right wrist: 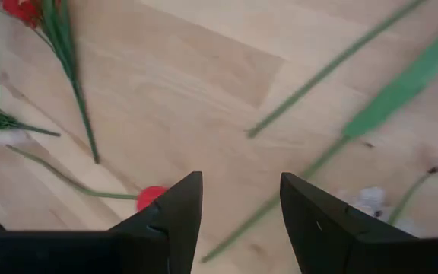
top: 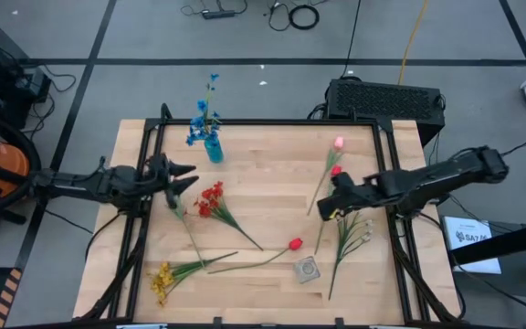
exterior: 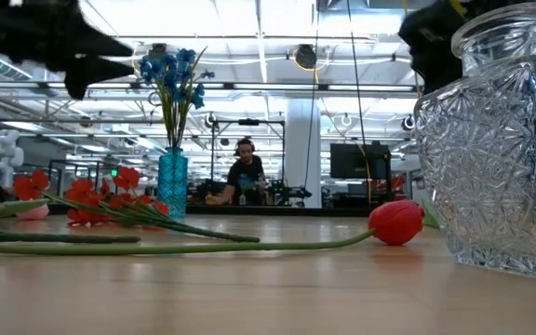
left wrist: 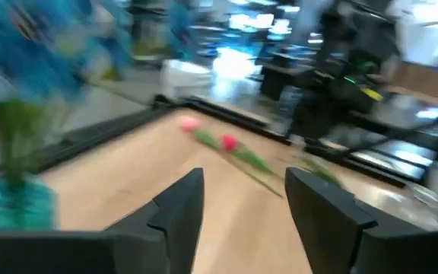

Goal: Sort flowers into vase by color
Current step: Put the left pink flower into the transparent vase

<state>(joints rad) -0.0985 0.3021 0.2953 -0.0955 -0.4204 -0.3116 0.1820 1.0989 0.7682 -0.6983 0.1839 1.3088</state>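
— Flowers first: where do we see them?

— We see the blue spray (top: 205, 117) standing upright in the teal cup (top: 213, 149) near the table's (top: 263, 155) far edge. The rest lie flat on the wood: a red cluster (top: 211, 199) mid-table, a yellow sprig (top: 163, 279) at the near left corner, a red tulip (top: 295, 244) just beside the clear glass vase (top: 308, 270), and a pink tulip (top: 339, 143) with another red bud (top: 336, 171) on the right. The pale blossoms (top: 359, 228) lie near the right edge.

— And our grippers?

— Our left gripper (top: 186, 177) hovers between the teal cup and the red cluster, fingers parted, holding nothing. Our right gripper (top: 329, 203) hangs over the stems on the right side, its fingers (right wrist: 175, 217) spread with only bare wood and stems between them, nothing gripped.
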